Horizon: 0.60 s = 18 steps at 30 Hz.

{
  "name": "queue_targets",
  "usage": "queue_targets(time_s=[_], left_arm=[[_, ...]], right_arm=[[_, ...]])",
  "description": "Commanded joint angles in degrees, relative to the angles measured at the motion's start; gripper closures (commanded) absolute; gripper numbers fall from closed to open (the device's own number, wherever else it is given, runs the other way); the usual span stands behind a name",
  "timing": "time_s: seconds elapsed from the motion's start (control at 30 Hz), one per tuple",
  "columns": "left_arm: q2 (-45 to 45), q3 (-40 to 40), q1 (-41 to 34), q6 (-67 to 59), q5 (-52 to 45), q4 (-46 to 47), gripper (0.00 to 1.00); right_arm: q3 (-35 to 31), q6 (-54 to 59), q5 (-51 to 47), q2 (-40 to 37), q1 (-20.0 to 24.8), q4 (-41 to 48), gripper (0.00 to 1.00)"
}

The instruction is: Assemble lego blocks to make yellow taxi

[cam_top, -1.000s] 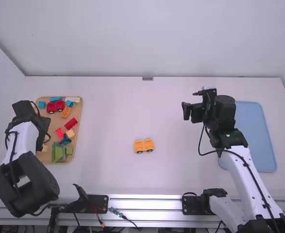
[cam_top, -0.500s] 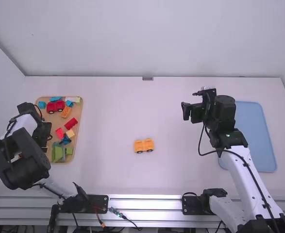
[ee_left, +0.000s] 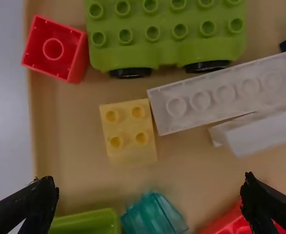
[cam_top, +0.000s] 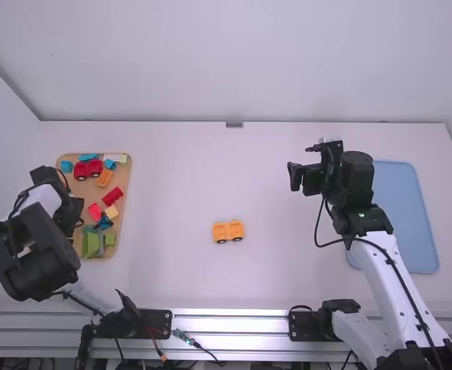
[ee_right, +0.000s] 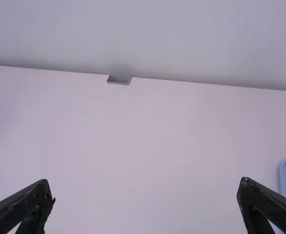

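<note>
The left gripper [cam_top: 70, 220] is over the left part of the brick tray [cam_top: 121, 223]. In the left wrist view the left gripper [ee_left: 150, 187] is open above the bricks, with a pale yellow two-by-two brick [ee_left: 129, 131] between and beyond its fingertips, touching the end of a long white brick [ee_left: 220, 92]. An orange-yellow car base [cam_top: 228, 231] with dark wheels stands upright on the table's middle. The right gripper [cam_top: 304, 166] hangs above the table left of the blue tray; in the right wrist view the right gripper [ee_right: 145, 190] is open and holds nothing.
Around the pale yellow brick lie a green wheeled base [ee_left: 167, 44], a red brick [ee_left: 55, 49], a teal brick [ee_left: 155, 214] and a green piece [ee_left: 86, 223]. A red car [cam_top: 88, 169] is at the tray's far side. The blue tray [cam_top: 414, 223] is partly behind the right arm.
The left arm's large black joint has shifted left, and the gripper end has moved a little over the tray. The right arm and the orange-yellow car base have stayed still.
</note>
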State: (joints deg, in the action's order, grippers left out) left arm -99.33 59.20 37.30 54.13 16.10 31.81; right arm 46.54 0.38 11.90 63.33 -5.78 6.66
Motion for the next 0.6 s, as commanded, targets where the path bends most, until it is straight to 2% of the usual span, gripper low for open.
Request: queue_targets(time_s=[0.0,0.3,0.43,0.57], left_arm=[[-0.3,-1.5,0.7,-0.4,1.6,-0.5,0.01],[-0.3,-4.9,4.0,-0.4,1.3,-4.6,0.04],[-0.3,-6.2,6.4,-4.8,-4.2,-8.2,0.05],[-0.3,-6.8,6.4,-6.6,-6.5,-10.5,0.12]], right_arm=[[2.3,-0.2,0.5,0.3,-0.3,0.0,0.00],[2.3,-0.2,0.5,0.3,-0.3,0.0,0.00],[2.3,-0.2,0.5,0.3,-0.3,0.0,0.00],[2.3,-0.2,0.5,0.3,-0.3,0.1,0.00]])
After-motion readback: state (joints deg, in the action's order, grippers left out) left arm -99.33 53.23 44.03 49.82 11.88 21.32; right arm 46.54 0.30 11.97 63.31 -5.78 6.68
